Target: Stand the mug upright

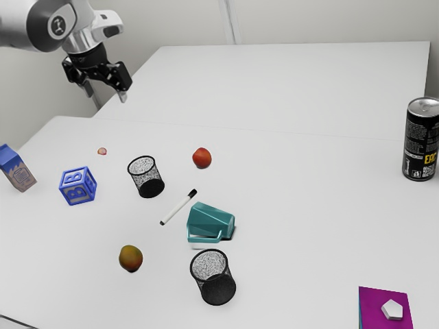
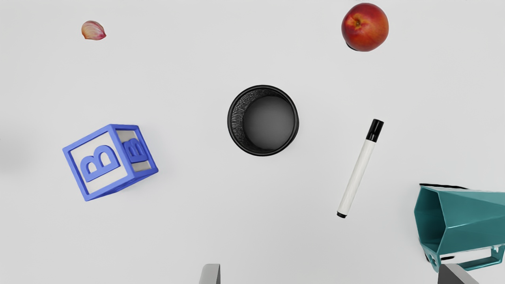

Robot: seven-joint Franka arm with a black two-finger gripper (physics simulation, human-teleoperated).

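Note:
The teal mug (image 1: 211, 222) lies on its side on the white table, its handle lying toward the black mesh cup nearest the exterior view's bottom. In the wrist view the mug (image 2: 469, 221) shows its dark opening facing the marker, and part of its body is cut off by the picture's edge. High above the table, at the exterior view's upper left, hangs my gripper (image 1: 105, 94), well apart from the mug. In the wrist view the gripper (image 2: 329, 274) has its two fingers wide apart with nothing held between them.
Around the mug are a marker (image 1: 178, 207), a mesh cup (image 1: 218, 288), another mesh cup (image 1: 147, 179), a peach (image 1: 202, 157) and a brownish fruit (image 1: 131, 258). Farther off stand a letter block (image 1: 78, 186), a carton (image 1: 16, 168), a can (image 1: 420, 140) and a purple item (image 1: 374, 310).

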